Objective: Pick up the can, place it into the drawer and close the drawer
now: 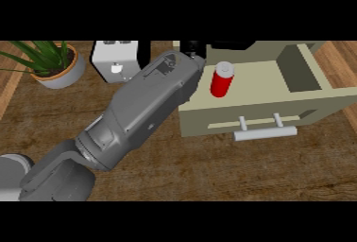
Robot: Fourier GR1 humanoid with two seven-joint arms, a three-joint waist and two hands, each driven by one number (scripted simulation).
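Since the red can (222,80) already sits inside the open drawer (209,118), I count the pick and the placing as done. The closing is what's left. The can rests toward the drawer's front left corner, just beside my left hand (191,47), on its right and a little nearer to me, and as far as I can see the two are apart.

Only a black sliver of that hand shows past the end of the grey forearm (143,111), so I cannot tell whether it is open or closed, and nothing appears to be in it. My right hand isn't in view.

The drawer is pulled fully out, and its bar handle (265,133) faces me at the front, well away from the hand on the near side of the can. My guess is the next job is to draw the arm back clear of the can, then push the front panel home.

A potted plant (52,61) and a white toaster (118,59) stand left of the hand on the wooden counter (209,170), out of the way.
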